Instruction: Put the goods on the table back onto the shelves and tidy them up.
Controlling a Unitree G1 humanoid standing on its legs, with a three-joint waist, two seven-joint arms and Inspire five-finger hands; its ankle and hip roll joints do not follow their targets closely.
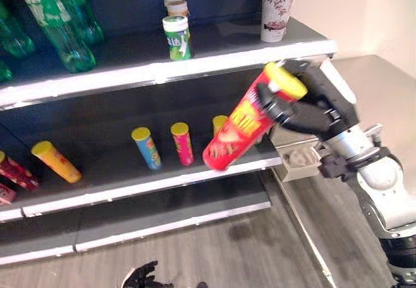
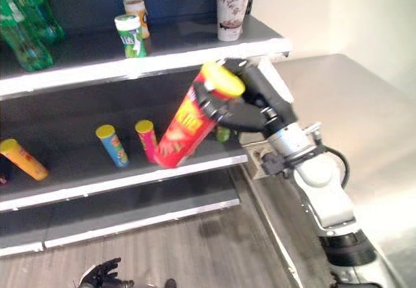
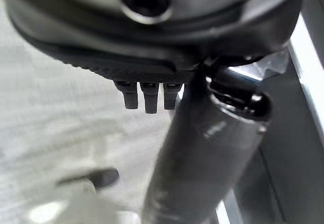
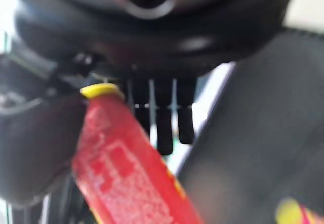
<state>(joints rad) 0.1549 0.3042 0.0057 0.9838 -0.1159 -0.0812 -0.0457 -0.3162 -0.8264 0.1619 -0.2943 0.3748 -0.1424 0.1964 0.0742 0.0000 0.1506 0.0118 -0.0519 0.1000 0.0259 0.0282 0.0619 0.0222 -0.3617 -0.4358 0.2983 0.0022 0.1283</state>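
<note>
A tall red chip can (image 1: 237, 129) with a yellow lid hangs tilted in front of the middle shelf (image 1: 117, 179), its base near the shelf's front edge. My right hand (image 1: 305, 109) is shut on its upper end, fingers curled round it just under the lid. The right wrist view shows the red can (image 4: 126, 173) running out from under the fingers (image 4: 164, 118). My left hand (image 1: 140, 277) hangs low over the floor with relaxed fingers (image 3: 145, 95) and holds nothing.
On the middle shelf are a yellow can (image 1: 57, 161), a blue can (image 1: 147, 148), a pink can (image 1: 182, 143) and red packets (image 1: 16, 173). The top shelf holds green bottles (image 1: 62, 21), a green can (image 1: 177, 38) and a patterned cup (image 1: 276, 8). A steel table (image 1: 383, 86) lies right.
</note>
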